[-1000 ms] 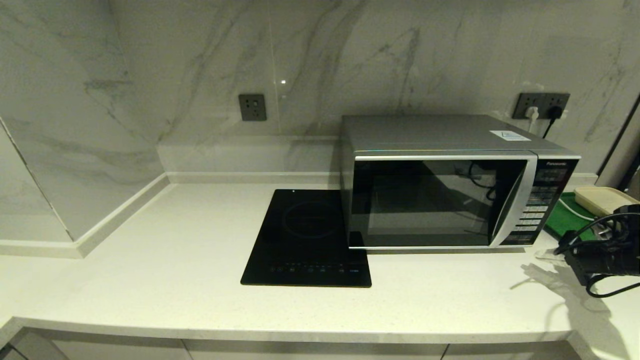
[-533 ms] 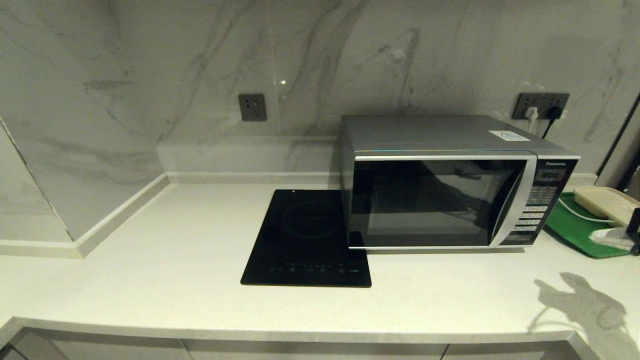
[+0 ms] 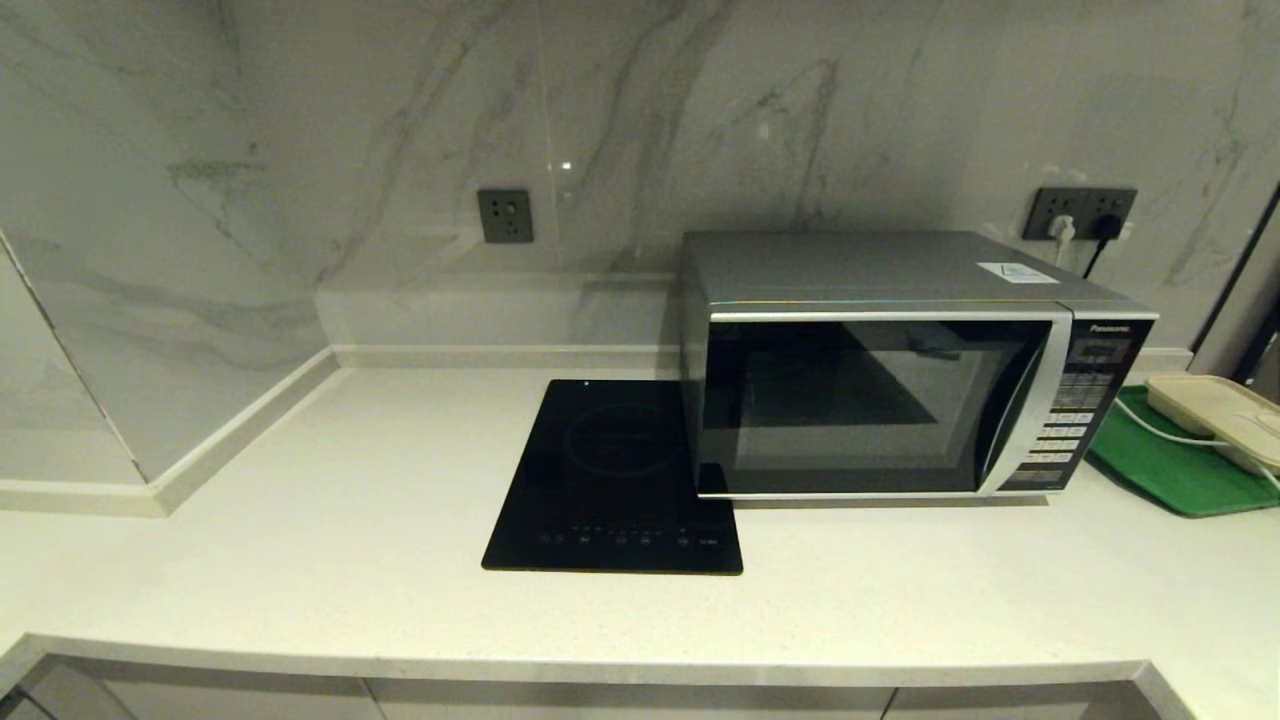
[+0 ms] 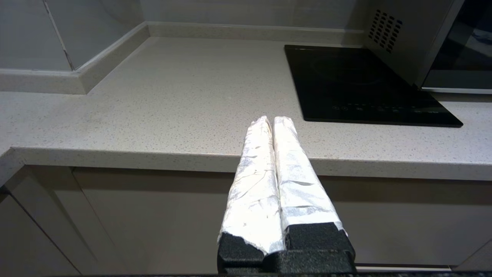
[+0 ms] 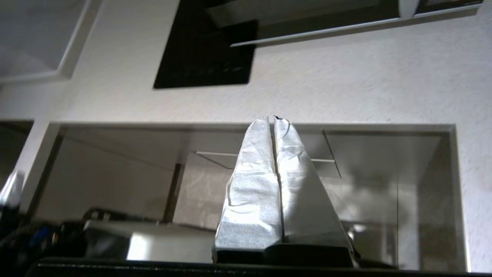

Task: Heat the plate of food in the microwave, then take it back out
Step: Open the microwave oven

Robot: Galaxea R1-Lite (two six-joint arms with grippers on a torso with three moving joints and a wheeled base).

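Observation:
The silver microwave [image 3: 900, 365] stands on the counter at the right, its dark glass door closed and its keypad panel [image 3: 1080, 405] on the right side. The plate of food is out of view. Neither arm shows in the head view. My left gripper [image 4: 272, 119] is shut with nothing in it and hangs in front of the counter's front edge, above counter height. My right gripper [image 5: 272, 119] is also shut and empty, high in front of the counter edge, with the microwave's bottom edge [image 5: 326, 29] farther ahead.
A flat black cooktop [image 3: 615, 480] lies just left of the microwave, partly under its corner. A green tray [image 3: 1170, 465] with a cream rectangular box [image 3: 1215, 410] and a white cable sits at the far right. Cabinet fronts [image 4: 153, 215] lie below the counter.
My right arm, seen at the right edge of the counter a second ago, has drawn back out of the head view, uncovering the green tray. The microwave door stays closed.

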